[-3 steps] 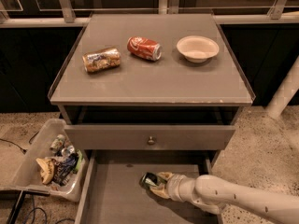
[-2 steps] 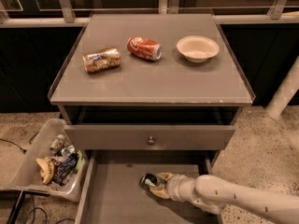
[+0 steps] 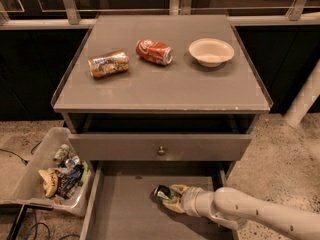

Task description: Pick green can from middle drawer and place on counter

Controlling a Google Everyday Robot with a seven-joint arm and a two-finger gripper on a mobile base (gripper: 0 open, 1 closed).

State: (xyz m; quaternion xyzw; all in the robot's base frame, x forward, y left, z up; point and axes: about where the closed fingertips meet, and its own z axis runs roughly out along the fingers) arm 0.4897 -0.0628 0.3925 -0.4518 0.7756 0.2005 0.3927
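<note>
Green metal shows at the tip of our hand [image 3: 170, 198]: the green can [image 3: 161, 192] lies on the floor of the open middle drawer [image 3: 120, 209], near its middle, touching the hand. Over the last second the hand has closed; hand and can sit in the same spot. The hand is closed on the can. We judge the grasp is settling, and the lift to the desk [image 3: 165, 91] is not yet begun.
</note>
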